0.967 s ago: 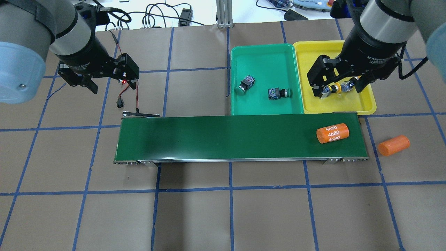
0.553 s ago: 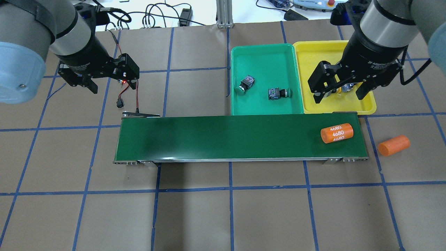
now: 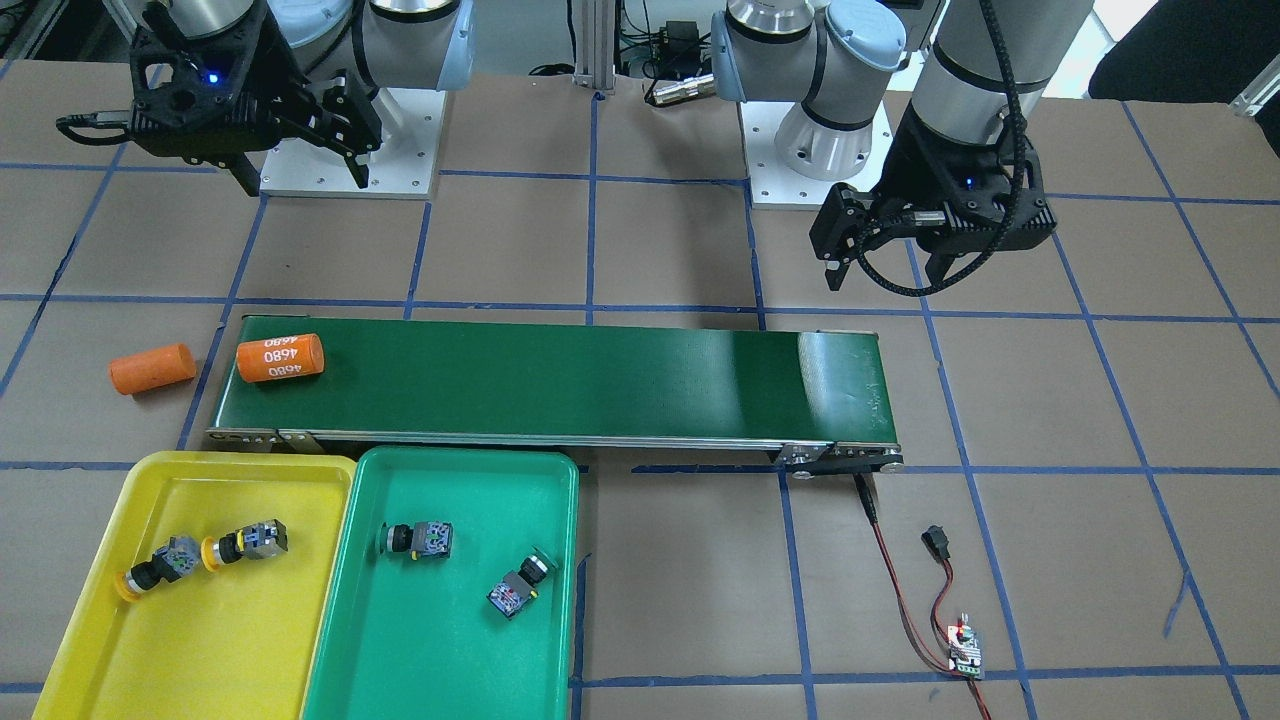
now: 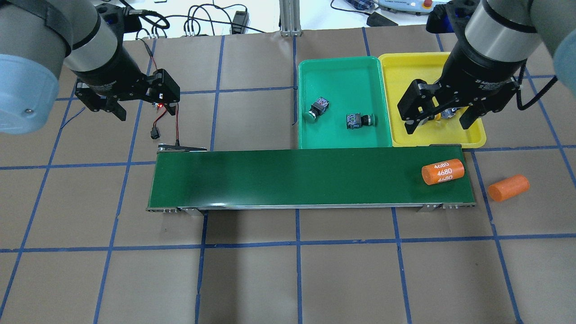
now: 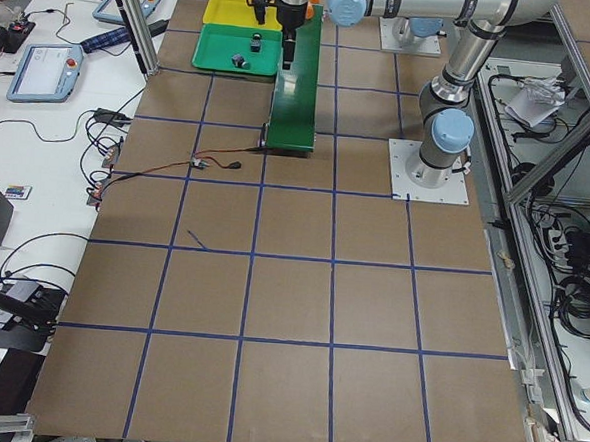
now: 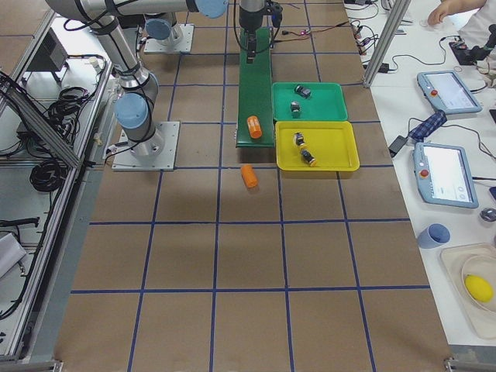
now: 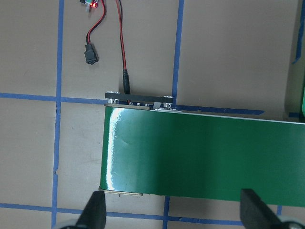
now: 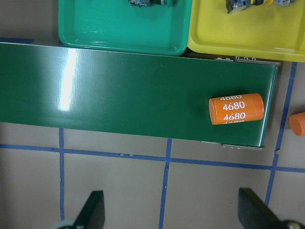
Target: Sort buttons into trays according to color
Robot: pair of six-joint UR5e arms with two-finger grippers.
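Yellow buttons (image 3: 245,542) both lie in the yellow tray (image 3: 230,650); my right hand (image 4: 437,125) is holding still up high, open; sorting looks complete.

Looking down from behind and steeply from across, sharing the conveyor belt (image 4: 310,177); far back from both worktop (image 5: 290,301) ends; close, straight down from each wrist.

The table (image 4: 252,279) (blue-taped grid) carries a conveyor belt (image 4: 292,177), green tray (image 4: 342,76), yellow tray (image 4: 405,72) and orange cylinder (image 4: 508,187).
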